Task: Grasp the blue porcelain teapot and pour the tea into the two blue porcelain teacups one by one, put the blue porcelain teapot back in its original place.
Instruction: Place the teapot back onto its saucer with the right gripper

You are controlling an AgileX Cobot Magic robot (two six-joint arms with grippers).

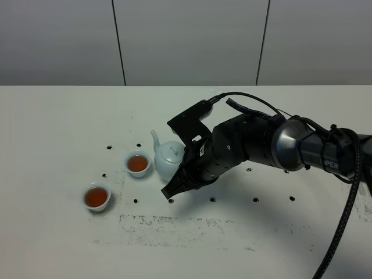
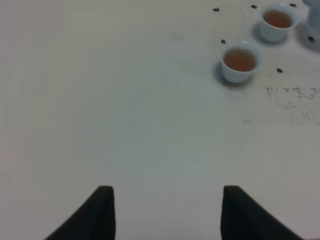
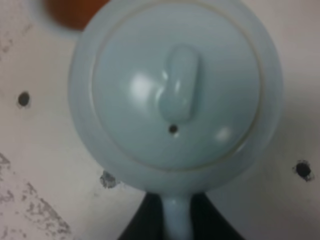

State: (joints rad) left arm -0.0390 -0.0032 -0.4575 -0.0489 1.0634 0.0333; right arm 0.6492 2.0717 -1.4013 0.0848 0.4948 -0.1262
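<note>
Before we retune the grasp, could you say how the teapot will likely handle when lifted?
The teapot looks glossy, so it may slip in the right end effector, which pinches only its thin handle. Its lid shows a seam all round and could fall if tipped far. It looks like hard porcelain: stiff, probably chipping if knocked.

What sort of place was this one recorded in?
Probably a robotics lab test bench, not a home: a bare white table with black marker dots, plain grey wall panels behind, and nothing set out but the blue porcelain teapot and two filled teacups.
</note>
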